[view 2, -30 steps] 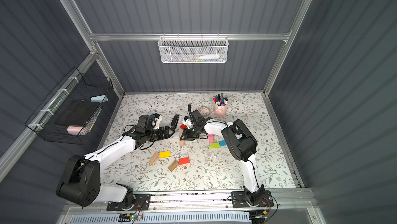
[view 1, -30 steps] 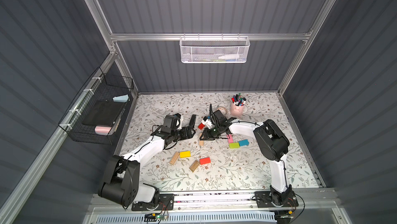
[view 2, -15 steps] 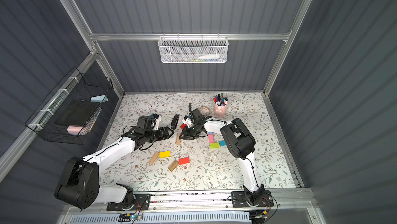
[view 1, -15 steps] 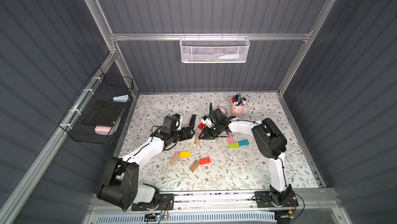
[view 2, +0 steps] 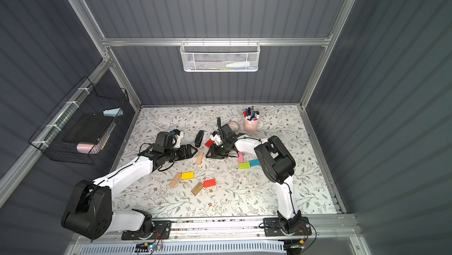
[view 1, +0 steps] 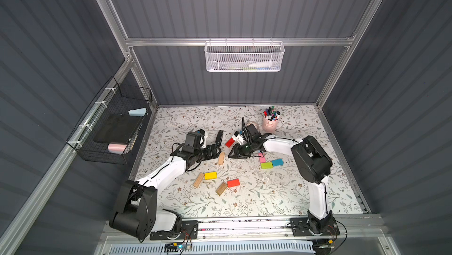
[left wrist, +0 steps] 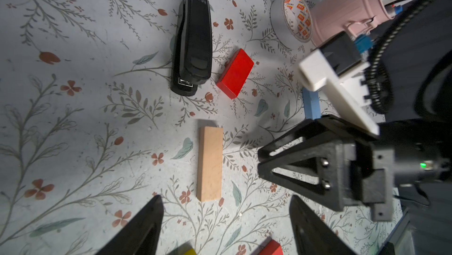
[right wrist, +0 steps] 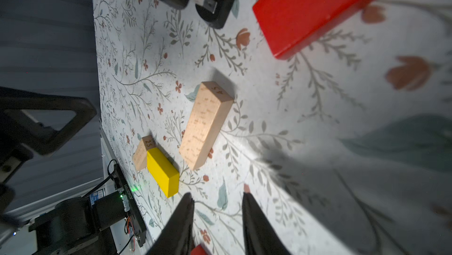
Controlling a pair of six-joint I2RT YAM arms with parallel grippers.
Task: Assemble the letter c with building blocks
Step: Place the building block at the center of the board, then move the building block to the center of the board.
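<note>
Wood block [left wrist: 209, 163] lies flat on tabletop [left wrist: 73, 119] just ahead of L pincer [left wrist: 225, 200], jaws gaping empty in line w/ its narrow width, prob. for a grab; R pincer [right wrist: 217, 195], slightly parted, empty, just beside.

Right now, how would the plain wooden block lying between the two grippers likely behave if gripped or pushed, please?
The plain wooden block looks solid and square-edged, so probably stiff under a pinch. Lying flat on the table, it should slide rather than roll or tip. Its smooth faces might slip slightly.
</note>
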